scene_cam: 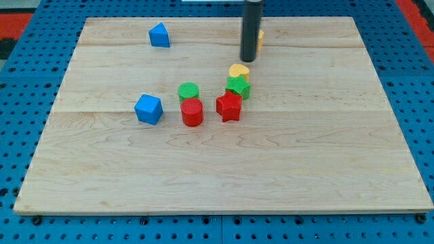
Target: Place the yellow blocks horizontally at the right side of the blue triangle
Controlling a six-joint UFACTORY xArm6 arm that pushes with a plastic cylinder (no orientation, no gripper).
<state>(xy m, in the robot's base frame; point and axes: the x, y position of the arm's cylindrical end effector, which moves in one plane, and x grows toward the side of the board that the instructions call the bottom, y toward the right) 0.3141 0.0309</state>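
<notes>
Rod stands near the view's top, right of centre. My tip [248,59] rests on the wooden board [325,169]. It has no jaws, nothing to spread or pinch; it is bare, and contact with any block cannot be confirmed.

Just behind the rod, on its right edge, a sliver of a yellow block [261,39] shows; shape hidden, touching or apart cannot be told.

Below the tip, near: the yellow heart [239,70], pressed against the green star [238,85] under it. Lower again, the red star [229,106]. Below-left of the tip: the green cylinder [188,91] on top of the red cylinder [192,112] in the view, and further left the blue cube [148,108].

Well to the tip's left, near the top edge: the blue triangle [159,35]. Space to its right looks free.

Judgement: 2 yellow blocks wanted in a row right of the triangle; the one behind the rod is already in line, the heart is not yet.

Risks:
- Pushing the hidden yellow block leftward off-centre would spin it or let it slip past the rod.
- Reaching the heart from below means threading past the green star; a grazing stroke would drag the star along.
- Overshooting leftward would knock the triangle itself and shift the reference.
</notes>
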